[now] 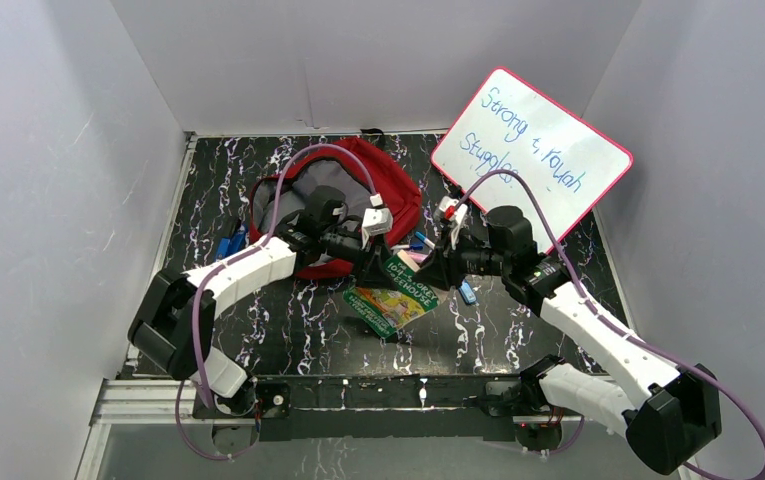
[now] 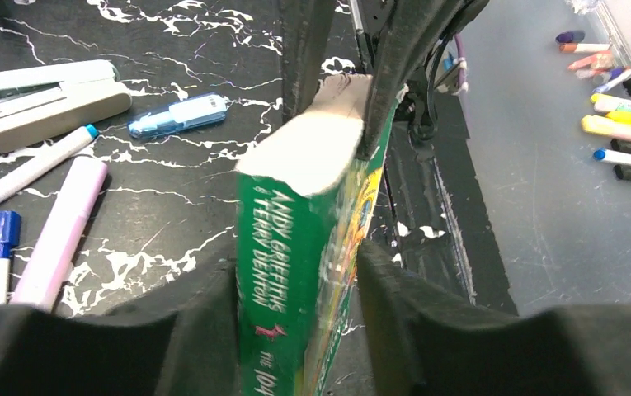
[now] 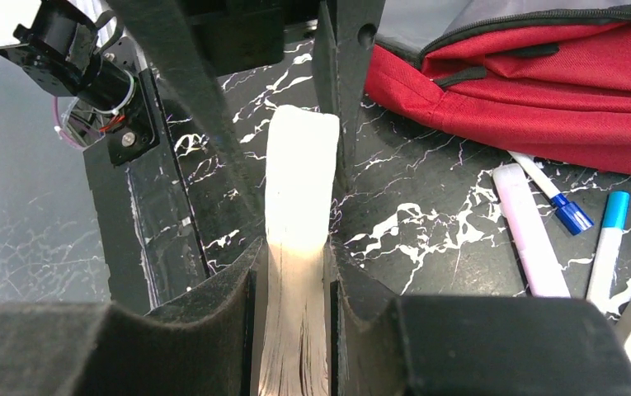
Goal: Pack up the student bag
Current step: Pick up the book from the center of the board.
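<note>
Plain pale walls (image 1: 358,60) close the scene at the left, top and right of the frame, around a black table (image 1: 288,335) with white marble veins, whose lower left edge carries a metal rail (image 1: 143,400).

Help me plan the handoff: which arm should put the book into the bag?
Likely left. Both end effectors clamp the green book, but the left end effector sits beside the open student bag; the right end effector is farther away.

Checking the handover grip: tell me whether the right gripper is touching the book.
Touching. The right wrist view shows the right gripper closed on the book, its black inner faces pressed against both sides with no gap.
</note>
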You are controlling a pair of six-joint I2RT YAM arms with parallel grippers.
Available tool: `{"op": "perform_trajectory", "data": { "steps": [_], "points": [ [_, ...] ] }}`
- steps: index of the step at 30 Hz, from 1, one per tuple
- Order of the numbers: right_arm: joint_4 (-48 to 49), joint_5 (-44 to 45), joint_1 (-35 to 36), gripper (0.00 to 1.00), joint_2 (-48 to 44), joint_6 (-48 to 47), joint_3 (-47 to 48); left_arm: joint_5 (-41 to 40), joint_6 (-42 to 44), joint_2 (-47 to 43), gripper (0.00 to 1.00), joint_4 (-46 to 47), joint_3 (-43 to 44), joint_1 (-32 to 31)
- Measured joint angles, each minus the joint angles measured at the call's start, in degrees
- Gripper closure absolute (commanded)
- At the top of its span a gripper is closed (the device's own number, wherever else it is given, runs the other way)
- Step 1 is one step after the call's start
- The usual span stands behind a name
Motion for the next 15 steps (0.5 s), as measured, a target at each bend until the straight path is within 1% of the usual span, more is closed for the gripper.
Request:
{"op": "perform_trajectory", "data": {
  "steps": [5, 6, 7, 8, 9, 10, 11, 13, 15],
  "points": [
    [0.0, -0.3, 0.2, 1.0, -0.3, -0.3, 0.0, 1.3, -0.1, 0.6, 0.92, -0.3, 0.3, -0.2],
    [0.1, -0.3, 0.2, 0.96, -0.5, -0.4, 0.0, 1.7, -0.1, 0.6, 1.0, -0.4, 0.5, -0.3],
    [0.1, -0.2, 0.2, 0.89, -0.7, -0.4, 0.0, 1.8, 0.0, 0.6, 1.0, -0.6, 0.6, -0.3],
    [0.1, -0.1, 0.2, 0.8, -0.9, -0.4, -0.1, 1.9, 0.1, 0.6, 1.0, -0.9, 0.7, -0.3],
    [0.1, 0.0, 0.2, 0.69, -1.1, -0.4, -0.1, 1.9, 0.1, 0.6, 1.0, -1.2, 1.0, -0.3],
    [0.1, 0.2, 0.2, 0.57, -1.4, -0.4, -0.1, 1.9, 0.3, 0.6, 1.0, -1.5, 1.2, -0.3],
    [0.1, 0.4, 0.2, 0.47, -1.7, -0.4, -0.1, 1.8, 0.3, 0.6, 1.0, -1.8, 1.4, -0.4],
    [0.3, 0.7, 0.2, 0.37, -2.3, 0.0, -0.1, 1.1, 0.1, 0.1, 1.0, -2.1, 1.5, -0.4],
    [1.3, 1.2, 0.2, 0.29, -3.7, 0.6, -0.1, -1.1, -1.2, -0.9, 1.0, -1.4, 0.6, -0.5]
  ]
}}
